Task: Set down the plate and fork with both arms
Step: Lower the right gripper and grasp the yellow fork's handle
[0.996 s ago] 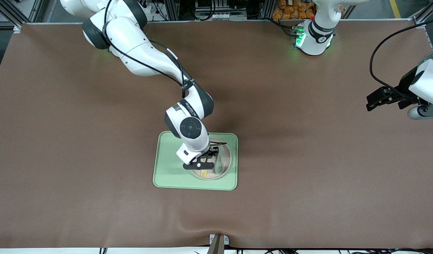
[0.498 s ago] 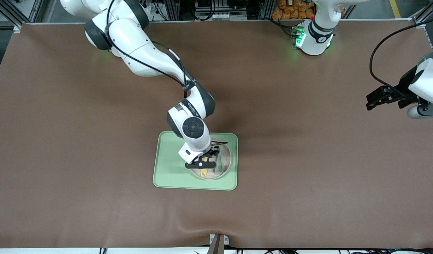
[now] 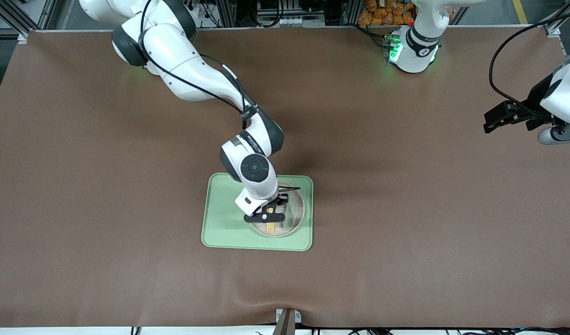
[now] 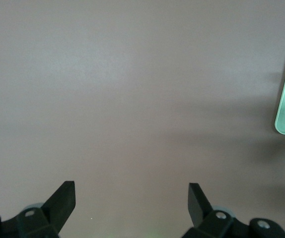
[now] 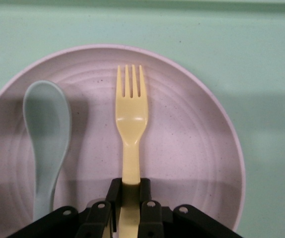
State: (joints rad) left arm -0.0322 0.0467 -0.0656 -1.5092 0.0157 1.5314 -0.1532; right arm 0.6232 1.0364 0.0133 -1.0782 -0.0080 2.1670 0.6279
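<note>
A rectangular light-green tray (image 3: 222, 223) with rounded corners lies flat on the brown table cover (image 3: 103, 186), about midway between the two ends of the table. A grey-green spoon (image 5: 45, 134) lies lengthwise just beside the yellow utensil, parallel to it and apart from it, on its side toward the left arm's end of the table, with its bowl pointing toward the front camera. A corner of the same tray shows at the edge of the left wrist view, and the rest of that view is bare brown cover.
</note>
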